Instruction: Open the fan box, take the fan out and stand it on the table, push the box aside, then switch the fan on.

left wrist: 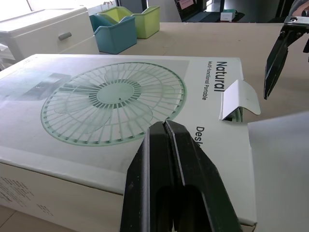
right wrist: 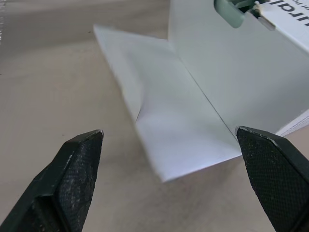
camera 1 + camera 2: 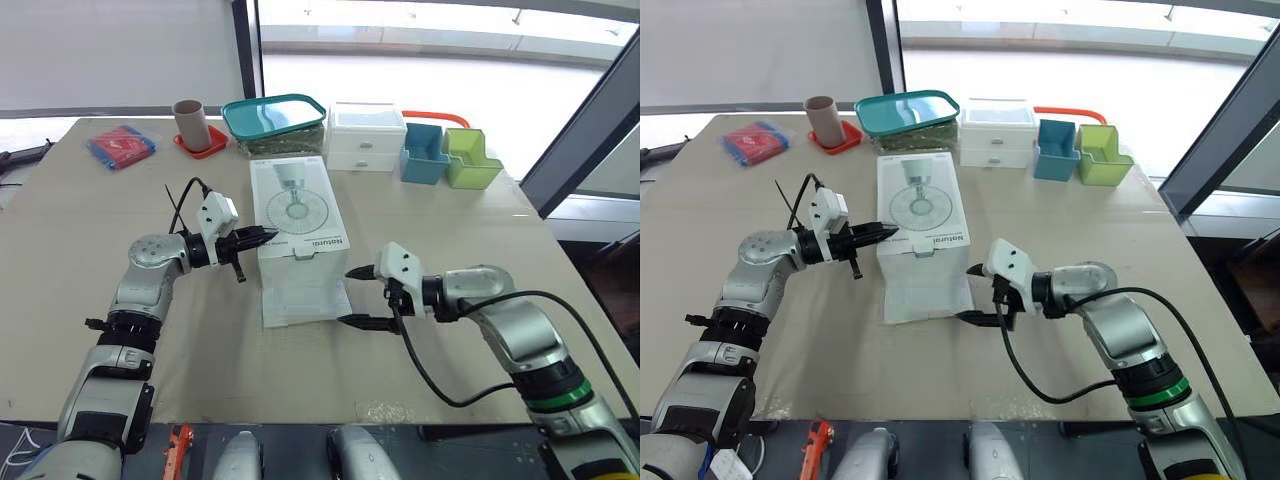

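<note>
Well, from the head we see the white fan box in the middle of the table, its front flap down flat. Our left gripper is pinched together, tips at the box's top left edge. Our right gripper is spread apart just beside the flap. From the left wrist, the closed tips lie over the box top, near the fan picture. From the right wrist, the fingers stand wide apart, facing the flap

Bright daylight floods in from the window behind the table, washing the glass out white and leaving only soft shadows.
</note>
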You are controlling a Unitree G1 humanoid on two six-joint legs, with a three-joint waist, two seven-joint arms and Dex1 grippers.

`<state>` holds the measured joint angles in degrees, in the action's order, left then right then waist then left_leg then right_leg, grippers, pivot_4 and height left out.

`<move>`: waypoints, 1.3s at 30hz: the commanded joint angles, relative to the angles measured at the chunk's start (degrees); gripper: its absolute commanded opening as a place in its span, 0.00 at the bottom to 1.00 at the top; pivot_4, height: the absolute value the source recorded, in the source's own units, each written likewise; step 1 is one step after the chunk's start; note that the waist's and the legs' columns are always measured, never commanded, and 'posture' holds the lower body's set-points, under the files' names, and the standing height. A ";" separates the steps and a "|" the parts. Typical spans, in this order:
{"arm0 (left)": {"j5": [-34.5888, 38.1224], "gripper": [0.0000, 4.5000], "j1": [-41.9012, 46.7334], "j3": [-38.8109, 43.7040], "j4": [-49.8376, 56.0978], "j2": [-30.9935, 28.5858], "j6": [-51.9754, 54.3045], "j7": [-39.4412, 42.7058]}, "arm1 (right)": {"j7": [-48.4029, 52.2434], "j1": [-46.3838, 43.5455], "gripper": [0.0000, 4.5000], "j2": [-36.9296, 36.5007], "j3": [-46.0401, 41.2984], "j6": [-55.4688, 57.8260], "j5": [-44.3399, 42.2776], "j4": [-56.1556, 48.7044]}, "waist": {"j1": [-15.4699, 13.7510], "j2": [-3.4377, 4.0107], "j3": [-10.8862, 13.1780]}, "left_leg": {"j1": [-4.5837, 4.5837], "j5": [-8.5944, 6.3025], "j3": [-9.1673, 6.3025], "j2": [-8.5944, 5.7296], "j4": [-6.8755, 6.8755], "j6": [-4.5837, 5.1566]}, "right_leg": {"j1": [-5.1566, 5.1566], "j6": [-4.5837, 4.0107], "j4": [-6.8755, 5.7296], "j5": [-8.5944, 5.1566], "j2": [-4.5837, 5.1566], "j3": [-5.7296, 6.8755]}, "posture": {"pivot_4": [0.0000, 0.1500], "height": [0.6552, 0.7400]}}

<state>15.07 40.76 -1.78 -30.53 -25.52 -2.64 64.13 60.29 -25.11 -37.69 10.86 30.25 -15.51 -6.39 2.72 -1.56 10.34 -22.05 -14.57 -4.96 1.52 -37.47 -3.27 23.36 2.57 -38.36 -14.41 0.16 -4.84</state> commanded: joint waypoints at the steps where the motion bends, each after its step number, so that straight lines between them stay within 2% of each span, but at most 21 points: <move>1: -1.68 0.01 -0.96 -1.36 -0.68 0.14 0.46 0.37 | -0.61 -2.23 1.00 1.36 -0.98 0.12 -0.84 1.30 | -0.01 0.00 0.00 | 0.00 0.00 0.00 0.00 0.00 0.00 | 0.00 0.00 0.00 0.00 0.00 0.00 | 1.00 1.00; 11: -1.52 0.01 -2.07 -1.20 0.28 0.33 0.58 -0.35 | -1.49 -7.15 1.00 5.49 0.94 -1.61 1.71 11.09 | 0.01 0.01 0.00 | 0.00 0.00 0.00 0.00 0.00 0.00 | 0.00 0.00 0.00 0.00 0.02 0.01 | 1.00 1.00; 19: -1.95 0.01 -2.38 -1.21 0.14 0.18 -0.03 -1.04 | -0.18 -7.34 1.00 6.29 -0.84 0.95 -1.67 9.47 | 0.01 0.02 -0.01 | 0.00 0.00 0.00 0.00 0.00 0.00 | 0.00 0.00 -0.01 0.01 0.01 0.01 | 1.00 1.00; 21: -1.96 0.00 -2.32 -1.29 -0.02 0.26 -0.21 -1.12 | 0.19 -6.80 0.88 5.86 -1.02 1.38 -2.31 8.44 | 0.00 0.02 -0.01 | 0.00 0.00 0.00 0.00 0.00 0.00 | 0.00 0.00 -0.01 0.01 0.01 0.01 | 1.00 1.00; 28: -2.22 0.00 -1.96 -1.59 -0.95 0.81 -1.10 -1.45 | 1.49 -5.42 0.88 4.49 -1.73 3.51 -4.45 4.99 | 0.01 0.02 -0.01 | 0.00 0.00 -0.01 0.00 0.00 0.00 | 0.00 0.00 -0.01 0.00 0.02 0.02 | 1.00 1.00; 39: -3.23 0.00 -1.72 -1.72 -2.28 1.42 -2.80 -1.79 | 0.23 -6.64 0.88 6.25 -2.65 6.29 -7.26 4.51 | 0.00 0.04 -0.02 | 0.01 0.00 0.00 0.00 -0.01 0.00 | -0.01 0.00 -0.01 0.01 0.02 0.01 | 1.00 1.00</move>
<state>13.98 40.05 -1.85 -30.89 -24.22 -6.21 62.29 60.21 -30.34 -31.58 10.50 36.37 -20.96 0.81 2.73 -1.52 10.32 -22.04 -14.57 -4.96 1.51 -37.48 -3.27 23.35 2.57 -38.37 -14.41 0.17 -4.83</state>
